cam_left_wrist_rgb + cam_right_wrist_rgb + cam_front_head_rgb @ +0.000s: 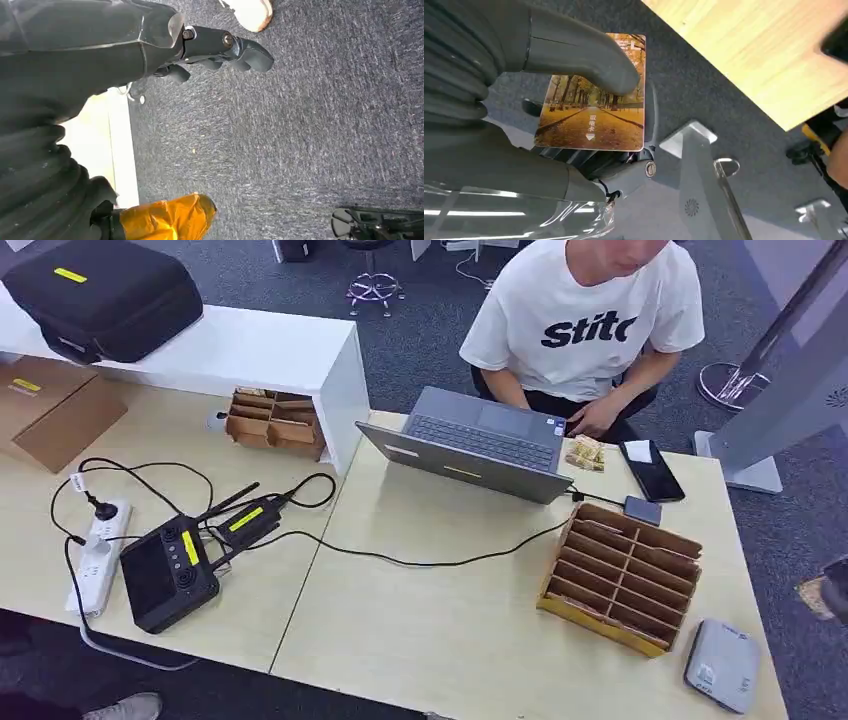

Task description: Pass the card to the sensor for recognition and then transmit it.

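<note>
The wooden worktop (450, 630) spans the head view; a person (585, 315) in a white printed shirt sits at its far side, hands at an open grey laptop (470, 445); a black case (105, 295) rests on a white shelf (250, 355) at the far left; a cardboard divider rack (622, 575) lies on the near right part of the worktop, with a flat grey sensor (722, 665) just beside it at the near right corner; a black handheld controller (168, 575) and a white power strip (95, 555) lie on the left, joined by black cables; a dark phone (651, 470) lies near the laptop's right side.

The right hand (569, 130) sits off the worktop's edge, over dark carpet (704, 100) and a grey metal stand (704, 185); it holds the card (591, 112) flat, the thick thumb pressed on the printed face and the darker fingers beneath; the card shows an autumn avenue of trees.

The left hand (215, 47) hangs over the grey carpet beside the worktop's pale edge; its fingers are curled inward and hold nothing.
</note>
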Robot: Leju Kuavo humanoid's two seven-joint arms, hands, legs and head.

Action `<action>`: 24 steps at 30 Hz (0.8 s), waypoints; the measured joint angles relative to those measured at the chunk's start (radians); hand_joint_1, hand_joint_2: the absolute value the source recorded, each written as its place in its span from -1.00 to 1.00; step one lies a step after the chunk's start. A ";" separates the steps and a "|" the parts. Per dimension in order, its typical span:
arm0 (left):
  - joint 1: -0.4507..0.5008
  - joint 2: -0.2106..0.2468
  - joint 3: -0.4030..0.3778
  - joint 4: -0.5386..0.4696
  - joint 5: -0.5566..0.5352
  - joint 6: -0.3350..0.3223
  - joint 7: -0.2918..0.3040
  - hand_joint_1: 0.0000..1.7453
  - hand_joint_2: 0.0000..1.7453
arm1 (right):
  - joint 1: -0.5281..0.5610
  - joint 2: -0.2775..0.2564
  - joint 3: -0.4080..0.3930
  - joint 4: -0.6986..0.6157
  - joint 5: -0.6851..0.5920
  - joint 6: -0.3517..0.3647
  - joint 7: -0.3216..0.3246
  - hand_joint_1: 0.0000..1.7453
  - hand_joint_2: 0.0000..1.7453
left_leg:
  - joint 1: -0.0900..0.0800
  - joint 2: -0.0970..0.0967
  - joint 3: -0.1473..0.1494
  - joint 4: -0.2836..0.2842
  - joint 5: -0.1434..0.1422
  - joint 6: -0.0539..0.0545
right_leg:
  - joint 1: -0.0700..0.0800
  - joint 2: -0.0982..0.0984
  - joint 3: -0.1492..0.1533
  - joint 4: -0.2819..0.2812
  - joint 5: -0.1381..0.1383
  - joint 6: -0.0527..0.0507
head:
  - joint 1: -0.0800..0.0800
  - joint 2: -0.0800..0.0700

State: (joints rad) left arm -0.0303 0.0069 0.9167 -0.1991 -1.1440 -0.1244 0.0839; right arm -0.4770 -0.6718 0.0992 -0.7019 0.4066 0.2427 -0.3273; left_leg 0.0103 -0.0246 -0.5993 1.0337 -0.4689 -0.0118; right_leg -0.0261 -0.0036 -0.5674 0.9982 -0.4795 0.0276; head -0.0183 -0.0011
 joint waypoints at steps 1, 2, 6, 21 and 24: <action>0.001 0.000 0.003 0.000 0.000 0.000 0.000 -1.00 1.00 | 0.012 -0.016 0.000 -0.005 -0.017 0.020 -0.003 1.00 1.00 | 0.000 0.000 0.000 0.000 0.000 0.000 | 0.000 0.000 0.000 0.000 0.000 0.000 | 0.000 0.000; 0.002 0.000 0.004 0.000 0.000 0.000 0.000 -1.00 1.00 | 0.028 -0.031 0.000 -0.013 -0.032 0.037 -0.006 1.00 1.00 | 0.000 0.000 0.000 0.000 0.000 0.001 | 0.000 0.000 0.000 0.000 0.000 0.000 | 0.000 0.000; 0.009 0.000 0.007 0.000 -0.003 0.000 0.000 -1.00 1.00 | 0.086 -0.083 0.000 -0.043 -0.056 0.067 -0.010 1.00 1.00 | 0.000 0.001 0.000 0.000 -0.001 0.001 | 0.000 0.001 0.000 0.000 0.000 0.000 | 0.000 0.000; 0.007 0.014 0.012 0.000 -0.041 -0.011 0.011 -1.00 1.00 | 0.218 -0.139 0.041 -0.149 -0.066 0.167 0.002 1.00 1.00 | 0.000 0.002 0.000 0.000 -0.001 0.001 | 0.000 0.002 0.000 0.000 0.000 0.000 | 0.000 0.000; 0.007 0.015 0.012 0.000 -0.043 -0.010 0.011 -1.00 1.00 | 0.223 -0.140 0.050 -0.155 -0.066 0.167 0.005 1.00 1.00 | 0.000 0.002 0.000 0.000 -0.001 0.001 | 0.000 0.002 0.000 0.000 0.000 0.000 | 0.000 0.000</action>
State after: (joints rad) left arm -0.0237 0.0217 0.9289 -0.1991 -1.1868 -0.1347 0.0946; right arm -0.2535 -0.8114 0.1492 -0.8572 0.3410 0.4101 -0.3220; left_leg 0.0104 -0.0228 -0.5990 1.0336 -0.4698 -0.0112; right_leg -0.0261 -0.0018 -0.5675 0.9982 -0.4798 0.0281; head -0.0183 -0.0011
